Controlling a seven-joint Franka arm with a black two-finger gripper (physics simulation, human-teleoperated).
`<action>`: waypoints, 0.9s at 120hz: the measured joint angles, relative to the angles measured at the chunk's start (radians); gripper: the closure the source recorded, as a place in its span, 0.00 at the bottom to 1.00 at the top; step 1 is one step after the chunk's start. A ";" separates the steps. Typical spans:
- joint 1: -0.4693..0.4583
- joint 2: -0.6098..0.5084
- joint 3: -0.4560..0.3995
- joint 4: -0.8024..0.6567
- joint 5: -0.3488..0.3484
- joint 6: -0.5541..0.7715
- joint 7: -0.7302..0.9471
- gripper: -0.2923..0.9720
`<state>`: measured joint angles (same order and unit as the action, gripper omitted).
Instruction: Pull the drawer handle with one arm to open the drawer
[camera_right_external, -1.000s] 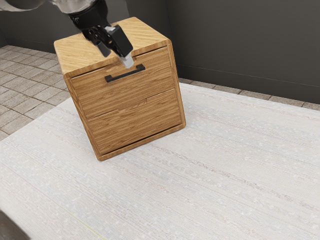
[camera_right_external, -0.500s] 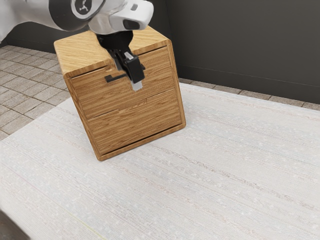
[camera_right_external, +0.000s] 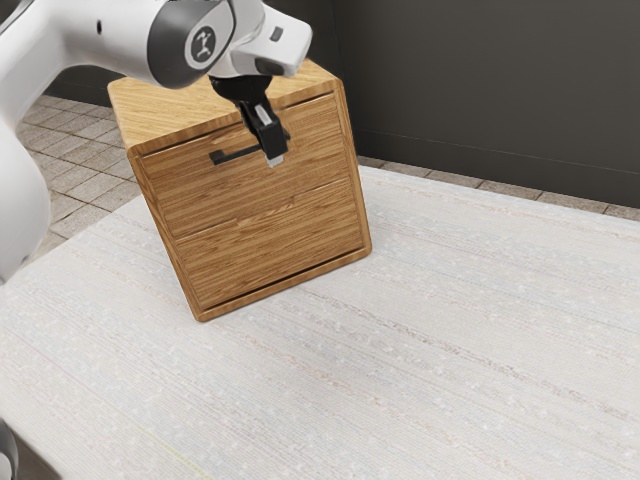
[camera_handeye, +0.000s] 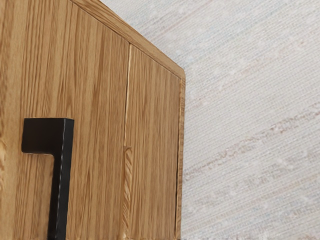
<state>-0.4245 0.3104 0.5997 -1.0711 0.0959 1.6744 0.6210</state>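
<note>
**Black two-finger gripper** (camera_right_external: 273, 157): hangs tip-down against the front of the cabinet, on the upper drawer front. It covers the end of the handle nearer the cabinet's front corner on the exterior view's right. Fingers are seen edge-on as one narrow black form with a pale tip, so I cannot tell whether they are apart, together or clamped on the bar.

**Slim black bar handle** (camera_right_external: 235, 153): mounted across the upper part of the cabinet's front, its free length running from the gripper toward the cabinet's other front corner. In the wrist view one end of the handle (camera_handeye: 61, 180) shows its squared corner post, standing proud of the wood.

**Upper drawer front, light oak grain** (camera_right_external: 300, 165): carries the handle and sits flush with the cabinet's face, with a thin seam around it.

**Lower drawer front, same oak** (camera_right_external: 270, 250): directly below the upper one on the cabinet, also flush.

**Square oak-veneer cabinet** (camera_right_external: 170, 100): stands upright on the table, turned almost front-on to the exterior camera. The wrist view shows its front (camera_handeye: 100, 75).

**White robot arm** (camera_right_external: 90, 40): reaches over the cabinet's top to the gripper.

**Pale grey-white woven-textured table** (camera_right_external: 450, 330): carries the cabinet and spreads out in front of it, also in the wrist view (camera_handeye: 250, 125).

**Beige tiled floor** (camera_right_external: 60, 190): beside and behind the cabinet.

**Dark wall** (camera_right_external: 480, 80): behind the cabinet.
</note>
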 joint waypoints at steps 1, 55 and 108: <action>0.001 0.000 0.000 0.000 0.003 0.002 0.004 0.32; 0.030 0.058 0.016 -0.008 0.070 0.047 0.101 0.34; 0.085 0.096 0.009 -0.008 -0.019 0.098 0.060 0.45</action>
<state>-0.3394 0.4063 0.6090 -1.0795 0.0772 1.7728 0.6813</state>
